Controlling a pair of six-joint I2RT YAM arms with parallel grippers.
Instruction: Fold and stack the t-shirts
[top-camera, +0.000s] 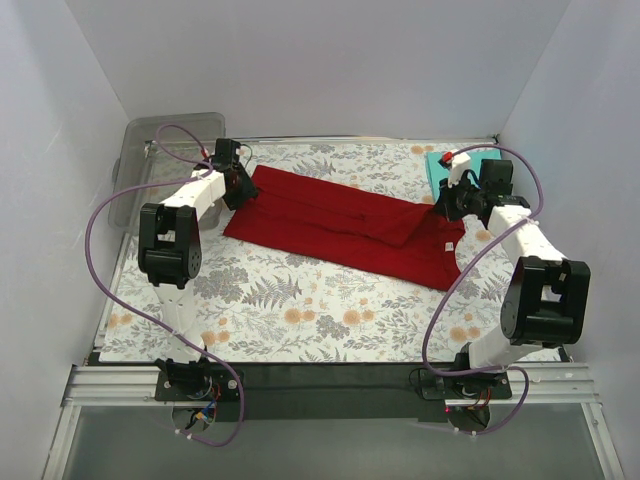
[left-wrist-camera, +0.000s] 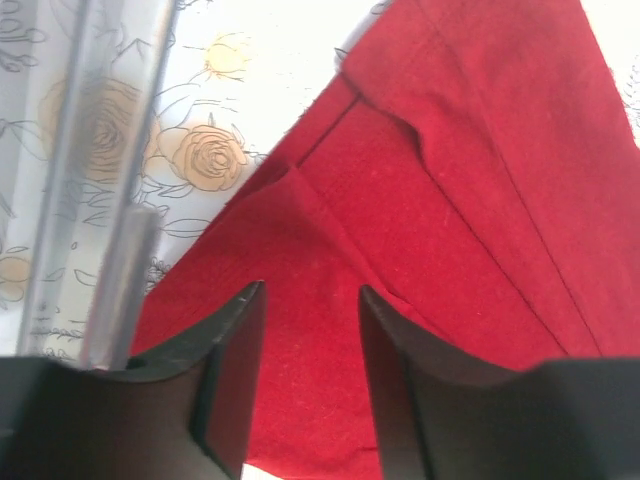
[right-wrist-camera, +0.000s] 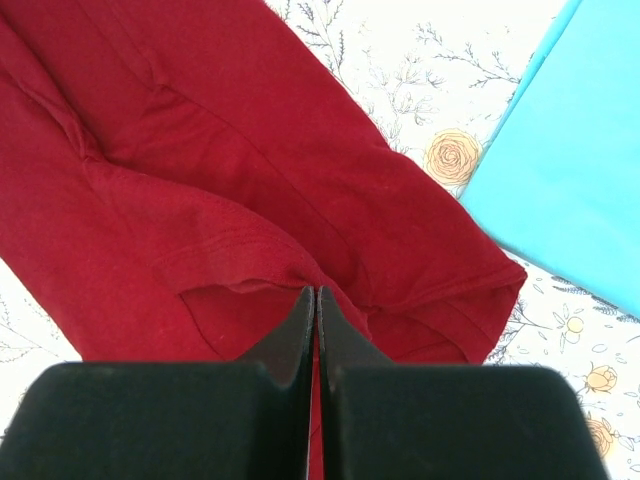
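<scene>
Listing what you have on the table (top-camera: 300, 300), operator.

Item 1, red t-shirt (top-camera: 340, 225): it lies flat across the middle as a long folded band, running from 10 o'clock to 4 o'clock in the top view. A small white tag (top-camera: 450, 245) sits at its 4 o'clock end.

Item 2, teal t-shirt (top-camera: 437, 165): it lies in the far corner at 2 o'clock, partly hidden behind your right arm. The right wrist view shows it touching the red cloth's edge.

Item 3, left tool (top-camera: 237, 188): it is at the red shirt's 10 o'clock end. Its jaws stand partly apart. The left wrist view shows red cloth below the gap and nothing pinched.

Item 4, right tool (top-camera: 445, 205): it is at the red shirt's 3 o'clock end. Its fingers are pressed together, with the tips over a folded hem. You cannot tell whether any cloth is caught between them.

Item 5, clear bin (top-camera: 140, 170): it sits at the 10 o'clock corner, just beyond your left tool.
</scene>
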